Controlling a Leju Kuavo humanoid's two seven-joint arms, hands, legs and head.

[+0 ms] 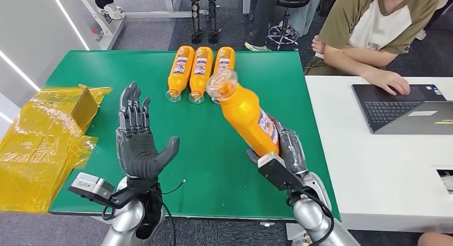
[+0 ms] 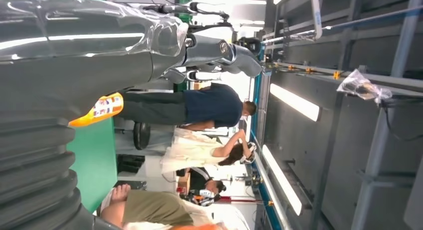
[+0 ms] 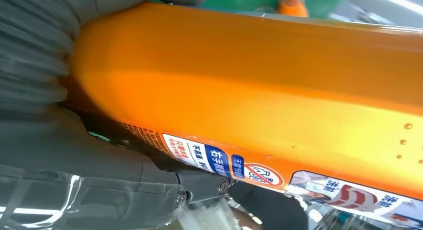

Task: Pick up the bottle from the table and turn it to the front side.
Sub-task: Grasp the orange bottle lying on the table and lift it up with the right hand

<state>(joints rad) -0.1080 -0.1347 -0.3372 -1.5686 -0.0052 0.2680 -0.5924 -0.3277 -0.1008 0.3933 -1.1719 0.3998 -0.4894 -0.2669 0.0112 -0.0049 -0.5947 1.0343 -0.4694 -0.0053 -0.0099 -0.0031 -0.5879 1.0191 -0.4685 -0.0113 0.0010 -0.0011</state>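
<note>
Right hand (image 1: pixel 286 155) grips the lower body of an orange bottle (image 1: pixel 244 113), fingers (image 1: pixel 291 144) wrapped around it. The bottle is lifted off the green surface (image 1: pixel 80 64) and tilted, its clear cap end pointing up and away from the robot, toward the far side of the surface. A printed label shows along the bottle's right side in the head view. In the right wrist view the orange body (image 3: pixel 249 85) runs across the frame, with the label strip (image 3: pixel 279 175) along one edge and the grey thumb pressed against the bottle.

Left hand (image 1: pixel 138 139) is held above the near-left part of the surface, palm facing away from the robot, fingers (image 1: pixel 133 110) close together and extended, grasping nothing. It is well apart from the bottle.

Three more orange bottles (image 1: pixel 200 71) lie side by side at the far edge of the surface, caps pointing toward the robot, labels up. The held bottle's cap overlaps the rightmost one in the head view.

Crumpled yellow plastic wrap (image 1: pixel 43 144) lies at the left edge of the surface. A white desk (image 1: pixel 368 166) adjoins on the right; a person (image 1: pixel 374 27) sits there with one hand on a laptop (image 1: pixel 406 107).
</note>
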